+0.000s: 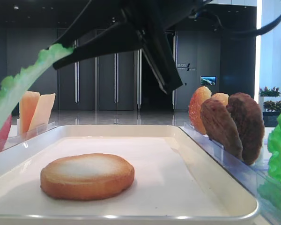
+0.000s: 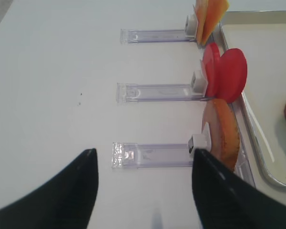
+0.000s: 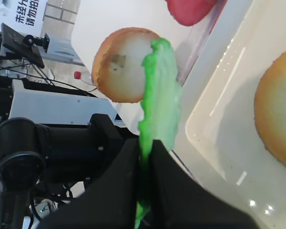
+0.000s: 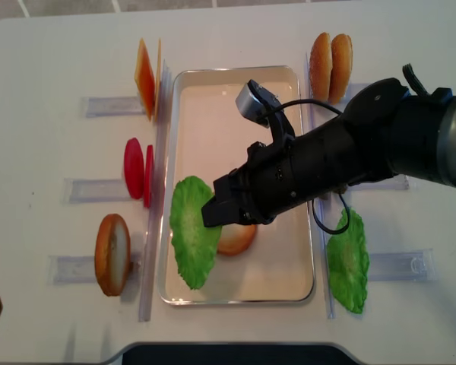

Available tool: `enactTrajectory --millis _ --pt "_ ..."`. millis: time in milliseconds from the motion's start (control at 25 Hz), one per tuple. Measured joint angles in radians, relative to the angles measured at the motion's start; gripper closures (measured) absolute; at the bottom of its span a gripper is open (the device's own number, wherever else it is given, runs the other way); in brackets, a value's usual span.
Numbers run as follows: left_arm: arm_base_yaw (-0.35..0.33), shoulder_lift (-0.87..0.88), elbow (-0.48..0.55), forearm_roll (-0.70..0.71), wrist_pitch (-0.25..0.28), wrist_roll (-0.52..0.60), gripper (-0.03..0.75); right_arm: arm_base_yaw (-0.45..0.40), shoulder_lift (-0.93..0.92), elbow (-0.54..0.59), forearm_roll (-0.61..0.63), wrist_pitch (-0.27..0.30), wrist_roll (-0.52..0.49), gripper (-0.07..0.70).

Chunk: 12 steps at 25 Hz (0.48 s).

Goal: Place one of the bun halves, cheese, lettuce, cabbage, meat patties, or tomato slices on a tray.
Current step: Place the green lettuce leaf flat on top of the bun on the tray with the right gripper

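So the right claw (image 4: pixel 213 214) is clamped on the edge of a lettuce leaf (image 4: pixel 194 242), holding it above the left side of the white tray (image 4: pixel 235 76). A flat bun disc (image 1: pixel 87 176) lies on the tray, partly under the leaf from above. The left claw (image 2: pixel 143 191) hangs spread wide with nothing in it over the table (image 2: pixel 52 86), near the clear racks holding a bun half (image 2: pixel 223 133) and tomato slices (image 2: pixel 229 74).
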Motion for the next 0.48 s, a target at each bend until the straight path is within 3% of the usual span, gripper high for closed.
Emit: enactTrajectory --millis 480 --pt "0.000 0.000 0.000 0.000 0.000 0.000 0.244 -0.026 0.045 -0.008 0.014 -0.079 -0.085 0.578"
